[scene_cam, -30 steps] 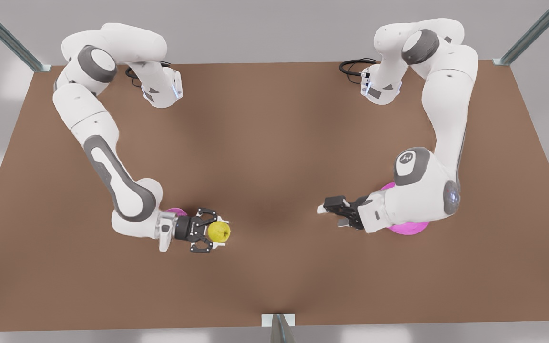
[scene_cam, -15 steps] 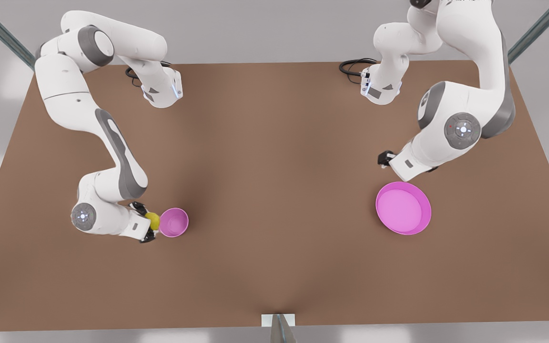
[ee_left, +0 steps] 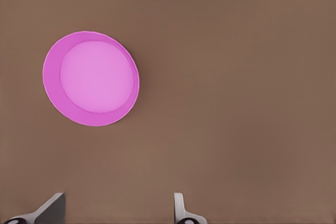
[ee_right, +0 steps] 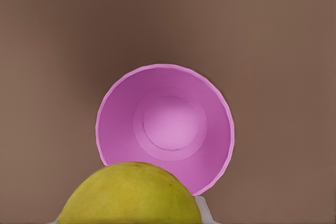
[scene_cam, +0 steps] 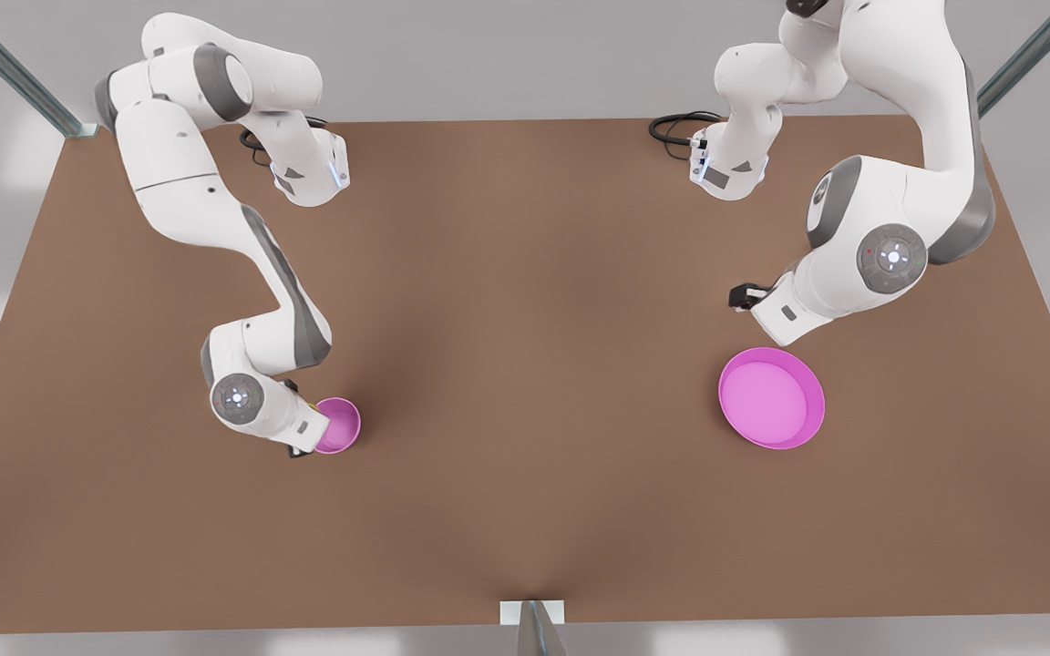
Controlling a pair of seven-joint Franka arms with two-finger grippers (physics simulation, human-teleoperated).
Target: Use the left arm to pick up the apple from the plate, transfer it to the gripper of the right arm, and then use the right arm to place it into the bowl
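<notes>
Yellow-green, the apple [ee_right: 130, 195] sits grasped in our right gripper [scene_cam: 306, 437] above the bowl [ee_right: 165, 127], while our left gripper [ee_left: 118, 211] hangs released near the plate [ee_left: 91, 78].

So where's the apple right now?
The apple is held in the right pincer, just above the rim of the small pink bowl, on the front view's left side of the table.
</notes>
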